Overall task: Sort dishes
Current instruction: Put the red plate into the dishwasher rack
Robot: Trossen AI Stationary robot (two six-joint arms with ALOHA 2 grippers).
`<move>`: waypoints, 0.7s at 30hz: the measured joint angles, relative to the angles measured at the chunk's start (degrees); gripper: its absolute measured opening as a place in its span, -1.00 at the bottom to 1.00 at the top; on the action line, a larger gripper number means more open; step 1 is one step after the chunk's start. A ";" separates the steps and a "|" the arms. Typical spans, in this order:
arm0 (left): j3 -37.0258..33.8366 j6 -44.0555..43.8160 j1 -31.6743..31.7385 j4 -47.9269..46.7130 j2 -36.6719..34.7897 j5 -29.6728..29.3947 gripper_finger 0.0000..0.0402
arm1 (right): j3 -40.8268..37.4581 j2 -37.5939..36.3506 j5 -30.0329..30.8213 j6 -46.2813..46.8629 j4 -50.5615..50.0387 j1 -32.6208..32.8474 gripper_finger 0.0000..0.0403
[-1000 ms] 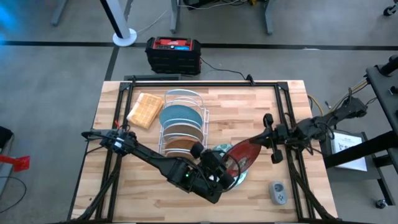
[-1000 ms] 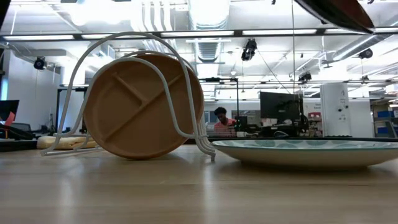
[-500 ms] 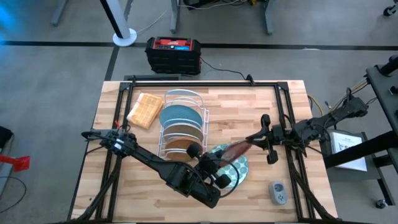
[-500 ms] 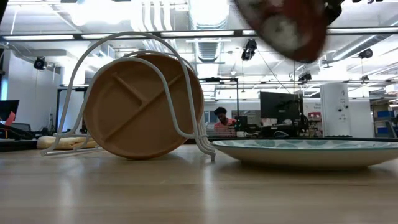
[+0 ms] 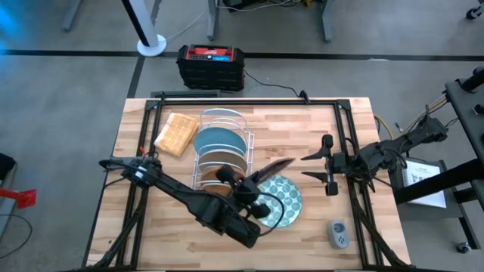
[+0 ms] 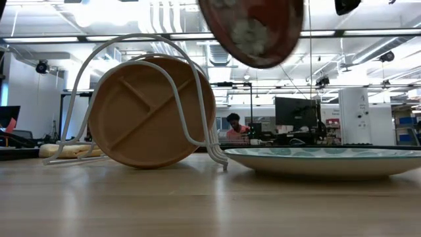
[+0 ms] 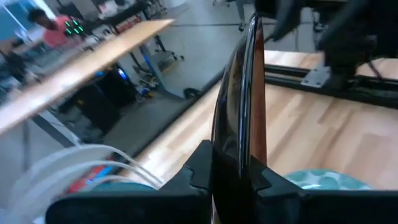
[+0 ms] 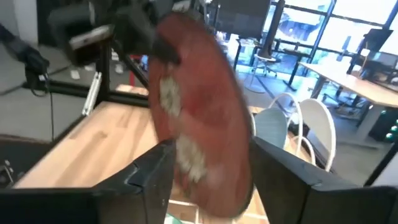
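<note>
Our left pincer [image 5: 255, 183] clamps the red plate [image 5: 268, 170] edge-on, probably nearest the rack [image 5: 221, 143]; our right pincer [image 5: 321, 161] stands apart, just beyond.

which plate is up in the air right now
The red plate with white flowers, clamped on edge in the left gripper. The teal dotted plate lies flat on the table; the others stand in the rack.

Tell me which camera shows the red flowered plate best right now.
The right wrist view: the red plate fills it, flowers showing. The low view cuts off its top, the left wrist view sees only its edge, the high view a thin sliver.
</note>
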 joint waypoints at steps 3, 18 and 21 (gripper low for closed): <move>0.02 1.58 0.00 -4.44 -1.27 -0.78 -0.94 | 0.58 0.39 -0.01 -0.42 -1.00 -1.37 0.06; -0.57 11.11 2.23 -15.07 -6.79 -0.34 -0.94 | 2.79 11.17 -15.94 -8.03 8.32 -21.28 0.30; -0.75 15.33 2.64 -15.11 -9.23 -0.59 -0.94 | 3.92 11.69 -21.68 -9.33 9.46 -25.60 0.29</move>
